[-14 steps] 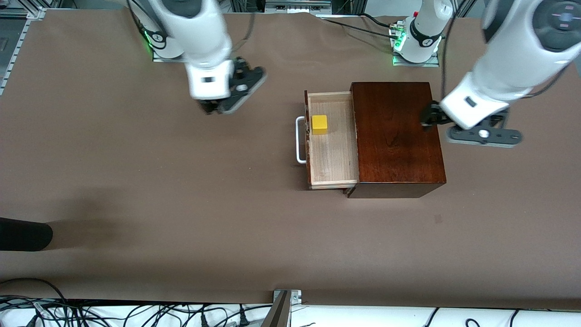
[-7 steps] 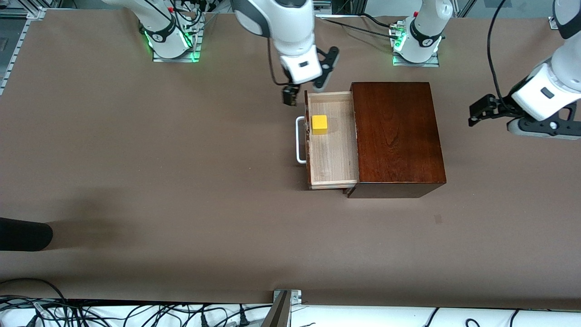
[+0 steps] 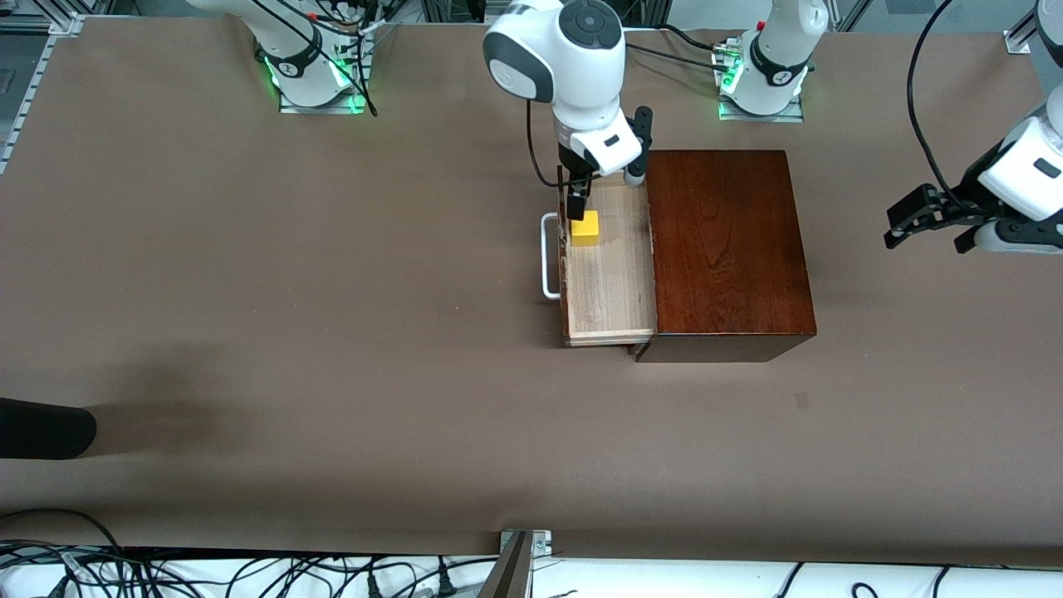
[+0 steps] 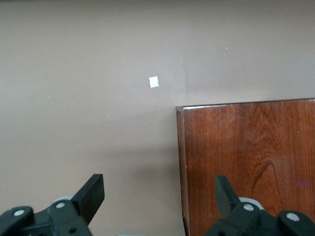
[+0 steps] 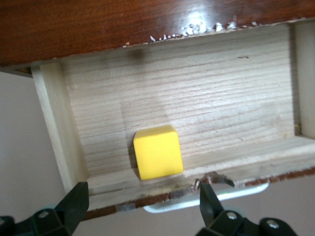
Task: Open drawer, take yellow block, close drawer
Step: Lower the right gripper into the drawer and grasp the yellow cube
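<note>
The drawer (image 3: pixel 606 266) is pulled out of the wooden box (image 3: pixel 727 249), and the yellow block (image 3: pixel 585 227) sits on its pale floor, pressed against the front wall just inside the white handle (image 3: pixel 548 256). The right gripper (image 3: pixel 576 204) hangs over the drawer directly above the block with its fingers spread apart and nothing held. The main risk is that front wall: in the right wrist view the block (image 5: pixel 158 153) touches it, so a finger coming down on that side could land on the rim instead of slipping in beside the block, jamming or tipping the drawer. A poorly centred pinch could also shove the block along the floor rather than catch it.

The left gripper (image 3: pixel 922 218) waits open above the bare counter (image 3: pixel 332 332) at the left arm's end, well clear of the box.

Half a second ago the right gripper was outside the drawer's corner nearest the bases; it has since swung in over the block. The left gripper has moved farther from the box
</note>
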You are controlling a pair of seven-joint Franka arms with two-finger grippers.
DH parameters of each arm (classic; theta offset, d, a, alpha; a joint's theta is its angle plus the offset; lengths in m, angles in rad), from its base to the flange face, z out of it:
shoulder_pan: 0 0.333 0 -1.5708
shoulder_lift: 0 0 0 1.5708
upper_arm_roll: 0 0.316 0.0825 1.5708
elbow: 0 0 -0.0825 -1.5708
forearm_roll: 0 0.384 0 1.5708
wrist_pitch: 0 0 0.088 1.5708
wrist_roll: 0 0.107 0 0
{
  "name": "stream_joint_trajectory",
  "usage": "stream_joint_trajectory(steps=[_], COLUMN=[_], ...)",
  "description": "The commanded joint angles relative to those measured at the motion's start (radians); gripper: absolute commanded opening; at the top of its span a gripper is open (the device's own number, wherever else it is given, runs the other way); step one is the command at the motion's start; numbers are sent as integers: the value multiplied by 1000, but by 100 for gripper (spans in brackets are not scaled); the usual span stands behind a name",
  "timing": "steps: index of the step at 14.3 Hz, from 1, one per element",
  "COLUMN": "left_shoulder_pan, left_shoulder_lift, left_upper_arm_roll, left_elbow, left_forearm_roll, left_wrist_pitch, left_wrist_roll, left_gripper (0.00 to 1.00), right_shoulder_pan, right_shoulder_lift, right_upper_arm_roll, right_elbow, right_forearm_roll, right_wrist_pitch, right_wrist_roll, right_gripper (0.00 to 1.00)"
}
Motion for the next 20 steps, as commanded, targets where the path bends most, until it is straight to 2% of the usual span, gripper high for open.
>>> stream_joint_trajectory(steps=[1,4,10,15,16,17,18,19,20], left_shoulder_pan=[-28,-23,-15,2,2,3,3,5,5], left_shoulder_lift=[-35,-11,-15,-24,-24,-24,-24,-24,-24], left_upper_arm_roll=[60,58,54,23,20,18,18,18,18], left_elbow=[-31,-9,-11,-18,-15,-17,-15,-15,-15], left_forearm_roll=[-18,-17,-17,-15,-15,-15,-15,-15,-15], left_wrist_pitch=[14,-37,-26,-29,-34,-34,-34,-34,-36], left_wrist_roll=[6,14,6,-3,-3,-3,-1,-1,-1], left_gripper=[100,100,100,100,100,100,100,100,100], right_shoulder_pan=[14,14,15,27,27,27,27,27,27], right_shoulder_lift=[45,69,118,138,141,140,137,134,132], right_upper_arm_roll=[-7,-8,-10,-10,-10,-10,-11,-13,-16], right_elbow=[45,45,45,42,43,45,45,45,48], right_forearm_roll=[-16,-53,-80,-102,-103,-103,-103,-103,-103], right_wrist_pitch=[12,44,98,99,101,99,93,92,87], right_wrist_roll=[-50,-58,-56,-47,-49,-49,-44,-46,-49], right_gripper=[100,100,100,99,79,48,9,0,0])
